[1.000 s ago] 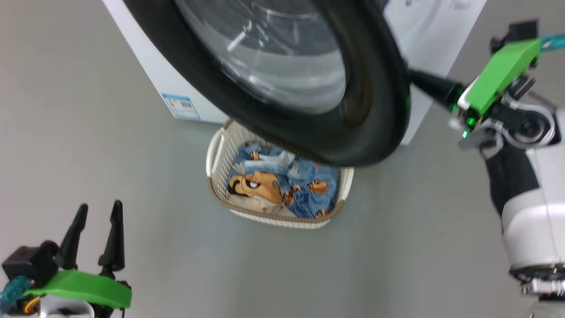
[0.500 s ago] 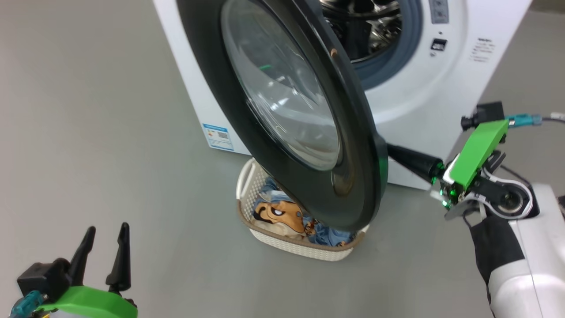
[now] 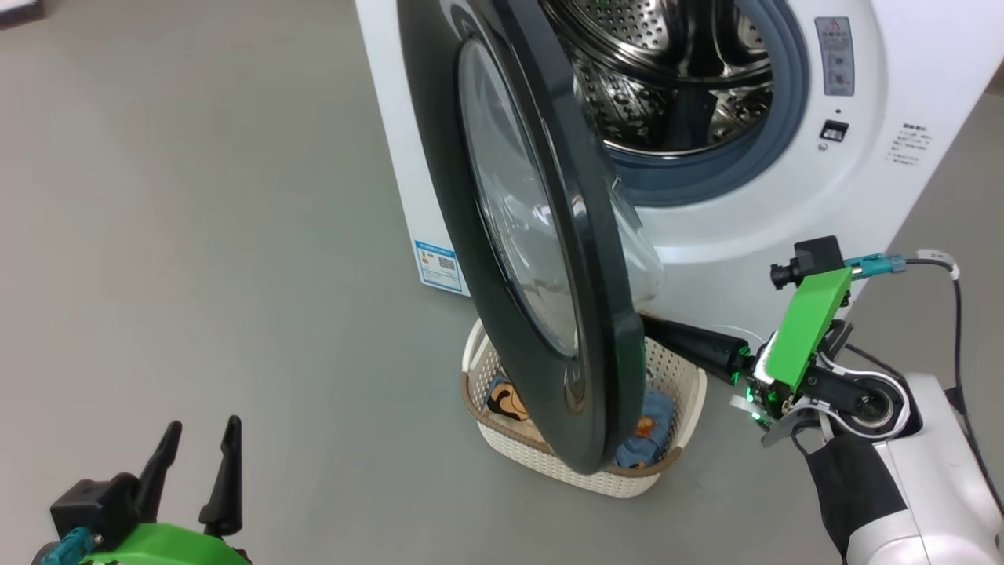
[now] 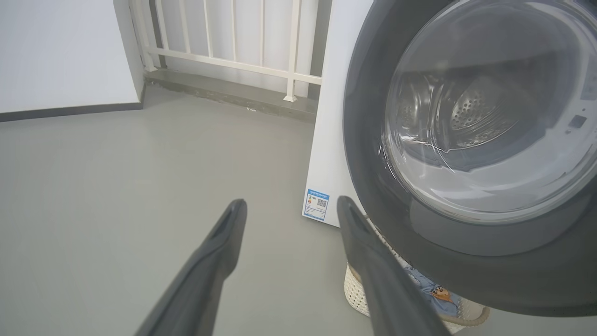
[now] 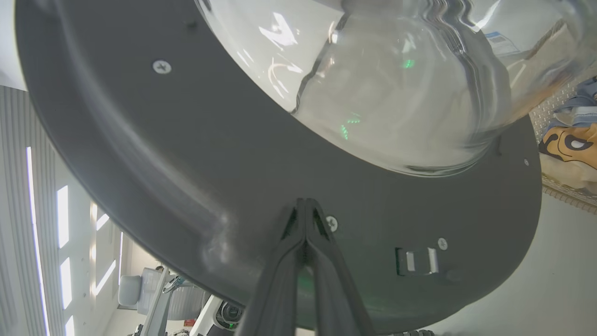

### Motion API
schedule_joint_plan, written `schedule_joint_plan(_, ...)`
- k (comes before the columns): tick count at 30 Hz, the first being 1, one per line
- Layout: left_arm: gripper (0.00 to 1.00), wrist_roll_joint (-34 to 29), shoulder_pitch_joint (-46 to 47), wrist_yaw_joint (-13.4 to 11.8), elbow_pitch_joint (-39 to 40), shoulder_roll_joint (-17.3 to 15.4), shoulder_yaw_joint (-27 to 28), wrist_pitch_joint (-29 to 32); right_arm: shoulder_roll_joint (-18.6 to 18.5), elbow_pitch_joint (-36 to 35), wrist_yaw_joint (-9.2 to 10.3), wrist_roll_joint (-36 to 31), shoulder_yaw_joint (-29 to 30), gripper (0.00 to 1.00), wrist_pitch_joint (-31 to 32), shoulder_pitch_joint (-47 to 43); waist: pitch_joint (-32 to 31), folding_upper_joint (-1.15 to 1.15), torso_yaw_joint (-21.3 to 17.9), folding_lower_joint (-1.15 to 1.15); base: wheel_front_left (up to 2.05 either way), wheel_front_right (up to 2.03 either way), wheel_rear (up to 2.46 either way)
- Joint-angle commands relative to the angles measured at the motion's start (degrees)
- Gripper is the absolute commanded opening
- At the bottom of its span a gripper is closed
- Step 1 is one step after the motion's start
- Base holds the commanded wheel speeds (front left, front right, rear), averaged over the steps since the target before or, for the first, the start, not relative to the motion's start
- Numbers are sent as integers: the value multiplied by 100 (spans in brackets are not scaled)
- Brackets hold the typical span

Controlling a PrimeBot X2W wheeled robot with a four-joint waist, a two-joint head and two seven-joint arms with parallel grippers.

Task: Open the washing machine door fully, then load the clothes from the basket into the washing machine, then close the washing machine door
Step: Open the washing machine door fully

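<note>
A white front-loading washing machine (image 3: pixel 784 259) stands on a plain grey floor (image 3: pixel 196 235). The washing machine door (image 3: pixel 439 157), round and glossy black with a bulging glass window, is part open. It stands roughly edge-on to the head camera and leaves the steel drum (image 3: pixel 667 71) and grey gasket (image 3: pixel 706 180) exposed.

The right tool (image 5: pixel 304 201) has its two dark fingers pressed together and holds nothing. Its tips lie against the dark grey inner face of the door, just beside a screw and near the latch slot (image 5: pixel 417 260), and look set to push the door wider. The left tool (image 3: pixel 202 425) is low at the robot's left, well apart from the machine. Its fingers are spread wide and it is empty.

The basket (image 3: pixel 690 384), cream and perforated, sits on the floor right in front of the machine, under the lower edge of the door. The clothes (image 3: pixel 647 428), blue with bear prints, all lie inside it, and the drum looks empty.

The task seems to be in its first step: the door is not yet fully open, and loading and closing remain.

The door overhangs much of the basket, so it stands between the tools and the clothes until it swings farther round. A blue label sticker (image 3: pixel 437 265) marks the machine's lower side, and a white railing (image 4: pixel 233 46) runs along the wall behind.
</note>
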State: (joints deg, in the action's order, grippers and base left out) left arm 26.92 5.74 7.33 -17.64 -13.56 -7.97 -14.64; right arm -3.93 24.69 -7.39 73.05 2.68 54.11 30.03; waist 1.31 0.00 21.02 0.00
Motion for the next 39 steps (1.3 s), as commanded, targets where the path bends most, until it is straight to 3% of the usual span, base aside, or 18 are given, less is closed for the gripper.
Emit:
schedule_joint_plan(1, 100, -35, 98, 1, 86, -149, 192, -36, 99, -204, -10, 170, -163, 0, 10, 26, -64, 0, 61, 0, 0, 0, 0)
schedule_joint_plan(9, 100, -44, 51, -52, 126, -194, 162, -31, 103, -146, -10, 295, -293, 0, -76, -59, -124, 0, 67, 0, 0, 0, 0)
schedule_joint_plan(18, 100, -33, -16, -117, 206, -216, 130, -21, 75, -71, -10, 209, -291, 0, -245, -87, -183, 0, -181, 0, 0, 0, 0)
schedule_joint_plan(19, 100, -33, -22, -123, 217, -218, 126, -21, 68, -82, -10, 188, -297, 22, -261, -86, -188, 0, -221, 0, 0, 0, 0)
schedule_joint_plan(21, 100, -41, -30, -136, 235, -226, 116, -21, 68, -126, -10, 166, -299, 53, -309, -87, -196, 0, -313, 0, 0, 0, 0)
schedule_joint_plan(22, 100, -47, -34, -145, 243, -231, 111, -21, 67, -163, -10, 157, -294, 93, -349, -88, -199, 0, -363, 0, 0, 0, 0)
schedule_joint_plan(23, 100, -46, -35, -150, 253, -231, 109, -22, 66, -202, -10, 148, -284, 100, -396, -92, -201, 0, -413, 0, 0, 0, 0)
schedule_joint_plan(28, 100, -46, -27, -155, 302, -231, 93, -23, -18, -457, -10, -70, -305, 100, -745, -141, -194, 0, -609, 0, 0, 0, 0)
schedule_joint_plan(33, 100, -29, -31, -154, 350, -233, 99, -26, -211, -991, -10, -678, -571, 100, -1581, -337, -184, 0, -874, 0, 0, 0, 0)
schedule_joint_plan(39, 100, -37, -71, -176, 389, -193, 112, -30, -310, -1466, -10, -967, -745, 100, -2561, -691, -217, 0, -1219, 0, 0, 0, 0)
